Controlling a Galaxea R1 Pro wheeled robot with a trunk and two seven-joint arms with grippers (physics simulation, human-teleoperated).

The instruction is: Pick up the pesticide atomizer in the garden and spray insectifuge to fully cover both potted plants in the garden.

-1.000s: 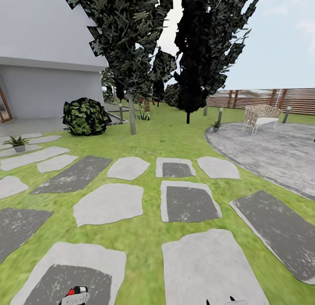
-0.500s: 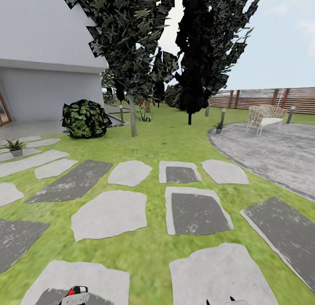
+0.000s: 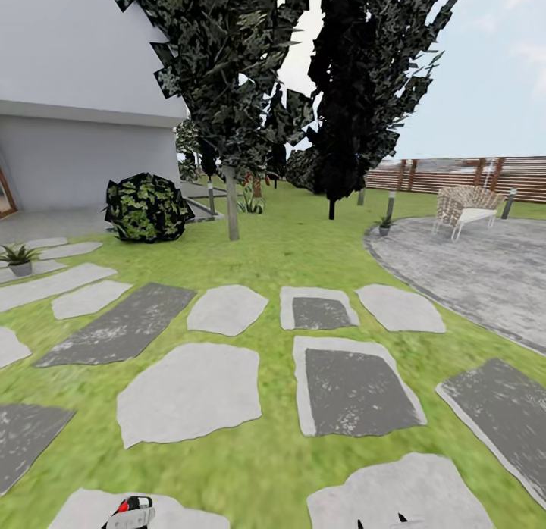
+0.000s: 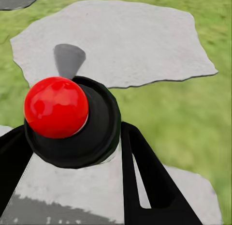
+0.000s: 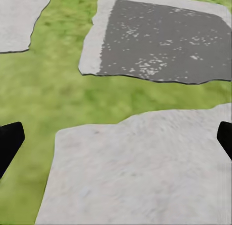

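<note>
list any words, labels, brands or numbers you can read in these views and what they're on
None: no readable text in any view.
pesticide atomizer: held in the left tool, a red ball on a black body, no label visible.
house wall: plain, no sign or number.
stepping stones, fence and white chair: no markings.

Three cameras looking over the garden

The head camera sits high and looks far across the lawn (image 3: 265,279) and stepping stones (image 3: 189,392) to the fence (image 3: 470,173). The two wrist cameras hang low, each pointing down along its claw, close to the ground. All three share the grass and grey stones near the robot
</note>
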